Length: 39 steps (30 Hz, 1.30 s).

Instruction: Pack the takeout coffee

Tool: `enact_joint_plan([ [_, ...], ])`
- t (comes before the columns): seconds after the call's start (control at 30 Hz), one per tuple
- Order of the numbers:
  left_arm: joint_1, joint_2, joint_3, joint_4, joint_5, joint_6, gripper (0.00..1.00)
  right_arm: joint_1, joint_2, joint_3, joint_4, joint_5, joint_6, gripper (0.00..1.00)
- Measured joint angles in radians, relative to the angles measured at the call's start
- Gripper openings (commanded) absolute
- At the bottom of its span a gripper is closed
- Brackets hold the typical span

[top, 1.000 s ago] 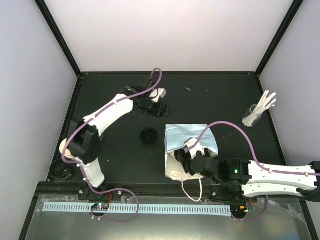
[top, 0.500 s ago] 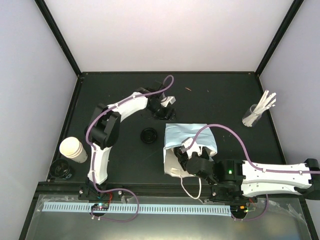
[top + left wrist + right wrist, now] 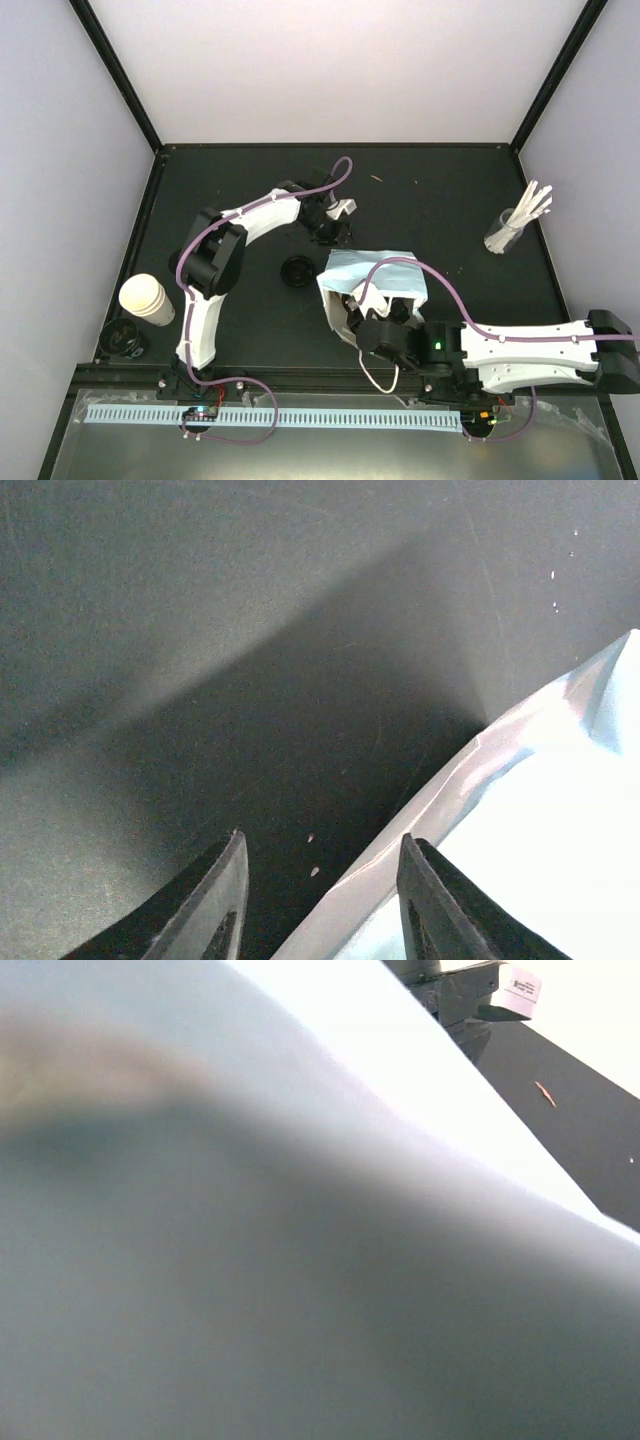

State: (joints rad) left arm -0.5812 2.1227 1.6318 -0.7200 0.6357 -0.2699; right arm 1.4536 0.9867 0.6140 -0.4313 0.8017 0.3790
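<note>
Cup (image 3: 146,298) sits well apart from both jaws

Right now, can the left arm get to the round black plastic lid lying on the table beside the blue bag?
Probably yes. The left end effector hovers at the light-blue paper bag's far edge, and the round black plastic lid lies close by on bare black table, with nothing between them.
</note>
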Motion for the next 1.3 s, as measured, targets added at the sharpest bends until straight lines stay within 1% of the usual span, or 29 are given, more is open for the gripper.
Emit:
enact_joint_plan([
  [0.13, -0.001, -0.010, -0.044, 0.027, 0.008, -0.024, 0.37, 0.002, 0.055, 0.018, -0.019, 0.035, 0.014, 0.50],
  [0.33, -0.006, -0.070, -0.132, 0.076, -0.002, -0.059, 0.37, 0.018, 0.120, 0.071, -0.054, 0.063, 0.040, 0.50],
  [0.53, -0.023, -0.115, -0.160, 0.094, -0.011, -0.071, 0.36, 0.027, 0.213, 0.124, -0.095, 0.074, 0.073, 0.50],
  [0.93, -0.072, -0.217, -0.237, 0.120, -0.019, -0.110, 0.36, 0.028, 0.279, 0.146, -0.113, 0.077, 0.095, 0.50],
  [1.1, -0.080, -0.225, -0.258, 0.138, -0.021, -0.124, 0.35, 0.019, 0.312, 0.166, -0.126, 0.066, 0.098, 0.49],
  [1.3, -0.082, -0.225, -0.267, 0.145, -0.024, -0.134, 0.35, -0.034, 0.337, 0.228, -0.178, 0.001, 0.099, 0.48],
])
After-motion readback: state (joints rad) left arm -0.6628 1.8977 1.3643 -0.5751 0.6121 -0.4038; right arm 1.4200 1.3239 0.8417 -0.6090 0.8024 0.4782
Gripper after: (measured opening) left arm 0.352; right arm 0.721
